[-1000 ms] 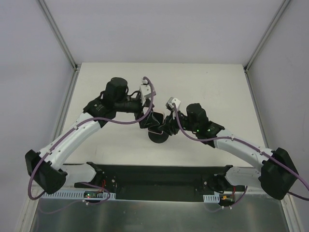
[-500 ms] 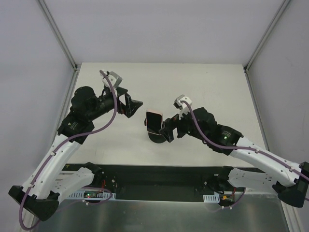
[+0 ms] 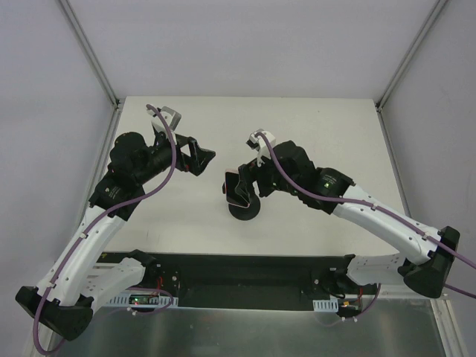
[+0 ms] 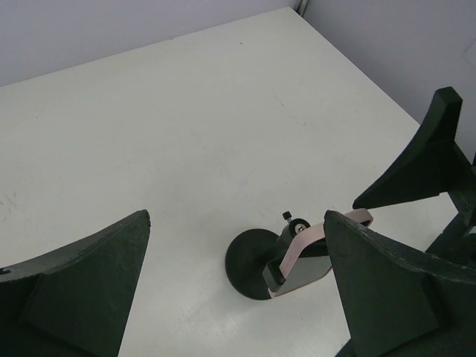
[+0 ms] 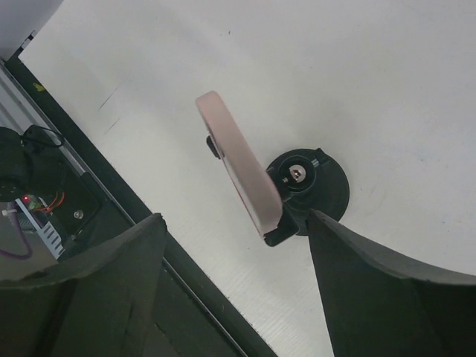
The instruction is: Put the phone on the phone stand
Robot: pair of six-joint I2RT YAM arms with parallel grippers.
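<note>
Right gripper (image 5: 236,223): jaws spread wide, holding nothing. Just ahead, in line with the gap, the phone (image 5: 238,167) leans tilted on the phone stand (image 5: 320,190) on the tabletop (image 5: 387,67). Left gripper (image 4: 236,217) is likewise wide open and empty, farther off. Phone judged stiff, light, slick-faced, breakable; take it by the pink long edges.

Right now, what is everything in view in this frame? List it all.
phone: 1, pink case, seated tilted in the stand's bracket
phone stand: 1, black, round base on the table, near its middle
table: 1, white, under everything
mounting strip: 1, black, near edge between the arm bases
cables: 2, purple, one along each arm
left fingers: 2, black, open, apart from the phone
right fingers: 2, black, open, close to the phone
</note>
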